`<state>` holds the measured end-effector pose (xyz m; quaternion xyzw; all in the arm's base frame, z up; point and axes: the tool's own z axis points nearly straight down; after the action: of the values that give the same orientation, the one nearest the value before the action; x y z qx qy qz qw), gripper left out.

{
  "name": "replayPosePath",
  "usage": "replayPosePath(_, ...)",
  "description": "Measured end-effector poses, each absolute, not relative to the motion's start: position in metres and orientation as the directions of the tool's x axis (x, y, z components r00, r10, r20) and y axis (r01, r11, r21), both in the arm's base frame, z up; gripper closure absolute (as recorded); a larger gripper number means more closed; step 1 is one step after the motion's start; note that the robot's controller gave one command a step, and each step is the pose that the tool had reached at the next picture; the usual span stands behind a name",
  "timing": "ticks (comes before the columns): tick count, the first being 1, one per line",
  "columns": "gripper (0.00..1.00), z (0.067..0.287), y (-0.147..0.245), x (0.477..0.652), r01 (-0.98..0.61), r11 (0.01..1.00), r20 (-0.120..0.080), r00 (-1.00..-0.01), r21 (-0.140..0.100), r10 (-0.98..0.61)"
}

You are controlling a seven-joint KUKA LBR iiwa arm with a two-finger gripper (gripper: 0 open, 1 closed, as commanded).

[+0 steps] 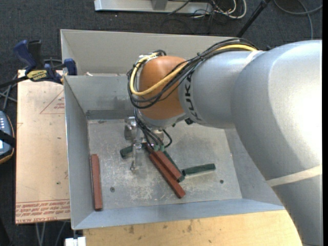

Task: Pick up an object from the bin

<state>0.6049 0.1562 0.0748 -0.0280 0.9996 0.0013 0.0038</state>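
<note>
Camera view, starting from the near wall of the bin (154, 211): the landmark is a pair of reddish-brown sticks (166, 169) lying side by side on a slant across the middle of the floor. Well to the left of the pair, and reaching a little nearer, lies a lone reddish-brown stick (96, 182), right along the bin's left wall. Touching the pair's right flank is a dark green bar (199, 169), pointing away to the right. At the pair's far, upper-left end stands the gripper (134, 155), low over the floor, with a small dark green piece (126, 151) just left of that end and right against the tool. That piece and the pair's top end are the likeliest targets. Whether the tool is clenched or released cannot be told, and nothing can be seen gripped in it. Beyond the pair rises the wrist's orange cover (159, 86), looped with cables (134, 78).

The risks, as I judge them:
- The things near the tool crowd together, so a close might catch two at once or wedge against the pair.
- A thin stick gripped at its end may swing and slip out on lifting.
- Scraping the floor could push the green piece aside.
</note>
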Motion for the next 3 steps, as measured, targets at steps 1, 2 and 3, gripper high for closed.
replayPosePath(1,1.00,0.0717,0.1560,0.6185,-0.290,0.957,-0.006,-0.957,0.002,-0.290)
replayPosePath(2,1.00,0.0717,0.1560,0.6185,-0.290,0.957,-0.006,-0.957,0.002,-0.290)
replayPosePath(3,1.00,0.0760,0.1556,0.6167,-0.290,0.957,0.000,-0.957,0.002,-0.290)
